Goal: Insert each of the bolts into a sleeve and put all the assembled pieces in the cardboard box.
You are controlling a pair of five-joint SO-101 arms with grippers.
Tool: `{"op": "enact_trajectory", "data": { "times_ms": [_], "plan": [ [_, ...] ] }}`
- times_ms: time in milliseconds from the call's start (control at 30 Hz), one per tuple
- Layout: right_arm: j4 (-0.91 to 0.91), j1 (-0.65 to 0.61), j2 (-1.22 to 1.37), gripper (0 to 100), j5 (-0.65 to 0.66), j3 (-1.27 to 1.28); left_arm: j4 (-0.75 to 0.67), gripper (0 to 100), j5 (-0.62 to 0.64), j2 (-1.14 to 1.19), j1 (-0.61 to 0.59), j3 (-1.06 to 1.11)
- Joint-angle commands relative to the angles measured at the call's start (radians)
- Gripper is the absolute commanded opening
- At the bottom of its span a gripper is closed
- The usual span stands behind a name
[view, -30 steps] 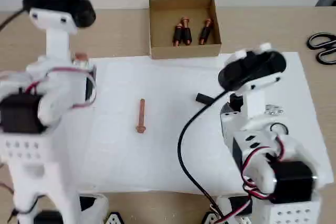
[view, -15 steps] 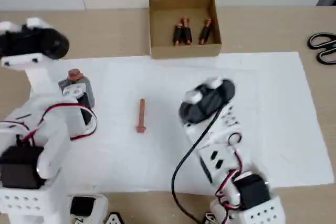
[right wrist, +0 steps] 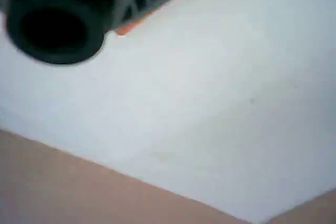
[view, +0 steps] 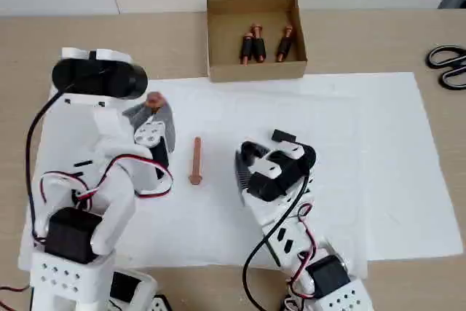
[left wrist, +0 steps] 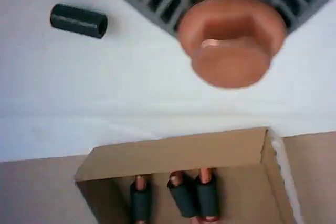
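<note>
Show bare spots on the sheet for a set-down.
Free: white sheet between right claw and scissors; strip between cardboard box and loose bolt. Crowded: centre, where left claw with its bolt, loose bolt, right claw with its sleeve and loose sleeve sit close.

Both arms are of white plastic segments with black motor blocks. The left arm (view: pixel 109 172) has a black rounded camera housing (view: pixel 98 78) and thin red, white and black wires (view: pixel 135 162). The right arm (view: pixel 280 202) carries a long black cable (view: pixel 263 249). The left tool (view: pixel 153 111) and the right tool (view: pixel 245 164) are grey and ribbed.
</note>
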Motion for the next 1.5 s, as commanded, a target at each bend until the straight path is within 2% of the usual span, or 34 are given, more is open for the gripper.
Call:
{"op": "enact_trajectory", "data": {
  "times_ms": [0,367,700,1000,1200,1467],
  "plan": [
    [0.004,-0.053,-0.027,0.3,-0.037,0.009,-0.086,0,0.034,-0.023,0.072,0.005],
    [0.007,-0.094,-0.024,0.3,-0.037,0.009,-0.114,0,0.038,-0.021,0.236,0.027],
    [0.008,-0.094,-0.024,0.3,-0.037,0.009,-0.391,0,0.043,-0.031,0.247,0.225],
    [0.008,-0.094,-0.024,0.3,-0.037,0.009,-0.400,0,0.043,-0.163,0.250,0.326],
    [0.008,-0.094,-0.024,0.3,-0.037,0.009,-0.485,0,0.043,-0.163,0.281,0.377],
    [0.008,-0.094,-0.024,0.3,-0.037,0.009,-0.491,0,0.041,-0.163,0.284,0.401]
  ]
}}
